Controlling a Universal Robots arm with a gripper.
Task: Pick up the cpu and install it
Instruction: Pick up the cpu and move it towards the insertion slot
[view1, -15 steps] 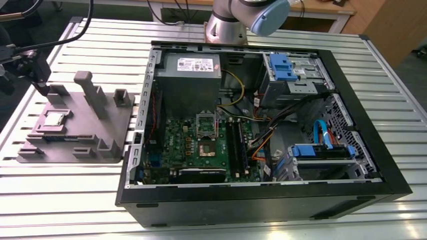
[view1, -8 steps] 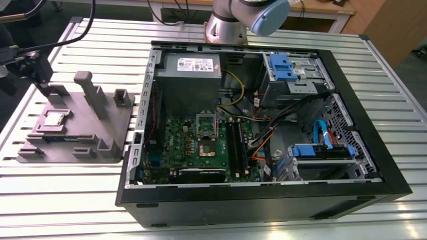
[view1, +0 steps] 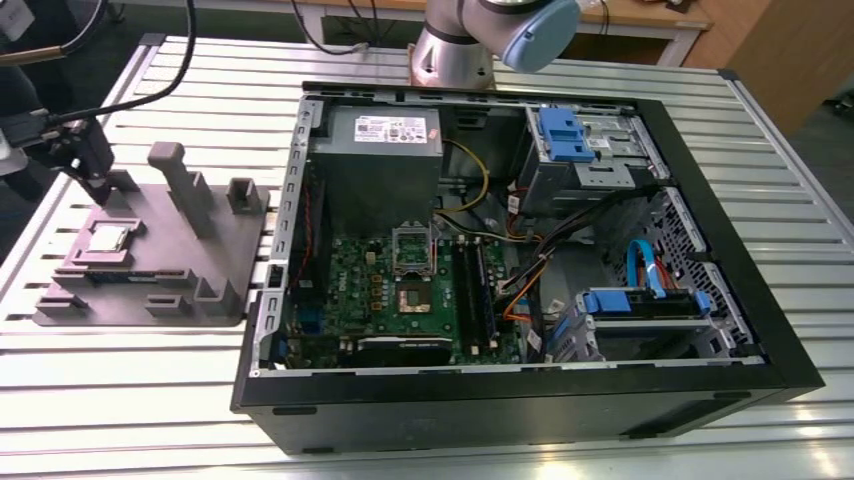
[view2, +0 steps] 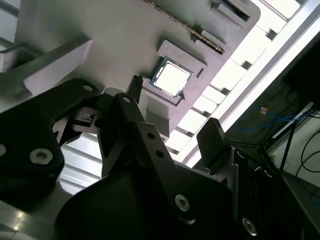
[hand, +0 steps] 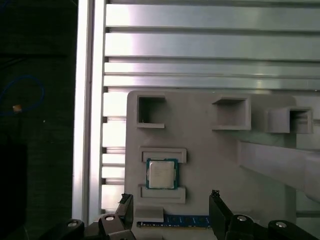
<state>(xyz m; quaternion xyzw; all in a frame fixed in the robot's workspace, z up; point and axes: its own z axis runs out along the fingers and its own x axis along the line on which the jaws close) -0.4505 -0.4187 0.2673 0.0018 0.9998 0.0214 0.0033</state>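
cpu (hand: 161, 174) open from above, low ridges (hand: 163, 155) flank two edges, other two free — tall post (view1: 180, 185) stands aside

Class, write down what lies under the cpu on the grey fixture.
The cpu sits in a shallow pocket of the grey fixture, between two raised lips. The pocket floor directly beneath is covered by the chip itself, so it cannot be seen.

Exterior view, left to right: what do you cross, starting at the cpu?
cpu → tall grey post → cpu socket → memory slots → lower blue drive caddy
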